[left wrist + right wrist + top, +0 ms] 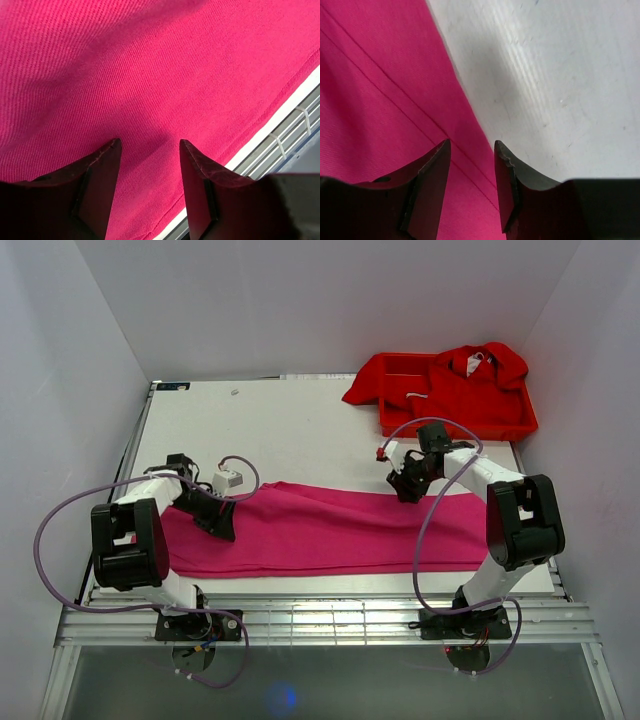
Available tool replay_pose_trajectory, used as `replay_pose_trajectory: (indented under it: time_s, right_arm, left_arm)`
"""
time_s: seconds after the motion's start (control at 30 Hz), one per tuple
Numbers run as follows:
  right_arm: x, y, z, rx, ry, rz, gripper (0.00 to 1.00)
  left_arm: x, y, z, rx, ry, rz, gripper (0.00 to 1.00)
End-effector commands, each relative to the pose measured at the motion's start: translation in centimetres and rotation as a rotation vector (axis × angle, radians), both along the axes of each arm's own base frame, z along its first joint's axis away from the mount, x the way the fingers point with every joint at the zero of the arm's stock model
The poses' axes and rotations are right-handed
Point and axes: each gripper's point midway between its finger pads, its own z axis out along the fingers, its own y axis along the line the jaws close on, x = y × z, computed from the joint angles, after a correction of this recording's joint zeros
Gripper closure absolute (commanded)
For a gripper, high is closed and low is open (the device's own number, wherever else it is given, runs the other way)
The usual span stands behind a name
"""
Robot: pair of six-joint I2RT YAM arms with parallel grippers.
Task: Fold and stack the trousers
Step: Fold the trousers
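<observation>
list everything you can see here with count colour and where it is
trousers: one pair, magenta-pink, laid flat across the near part of the table
tray: one, red, far right corner of the table
garments: count unclear, bright red, heaped in the tray and spilling over its left side
table: one, white, under everything
left gripper: one, dark, open, over the trousers' left end
right gripper: one, dark, open, over the trousers' far edge, towards the right
</observation>
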Motion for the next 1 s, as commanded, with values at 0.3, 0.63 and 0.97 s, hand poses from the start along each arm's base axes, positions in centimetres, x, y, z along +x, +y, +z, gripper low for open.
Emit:
replay_pose_trajectory:
  time_s: [0.3, 0.63, 0.97]
  right_arm:
    - [-0.4, -5.8, -2.6, -0.205, -0.048, 0.004, 0.51]
    - [3.3, -18.8, 4.7, -0.047, 0.044, -0.626, 0.46]
    - [-0.1, -27.8, 1.0, -0.029, 0.179, -0.898, 0.49]
  left_arm:
    - [1.3, 1.9, -1.8, 0.048, -0.018, 0.027, 0.39]
    - [1.8, 1.8, -2.6, 0.044, -0.008, 0.060, 0.38]
    - [2.4, 2.0, -2.5, 0.051, -0.023, 0.084, 0.38]
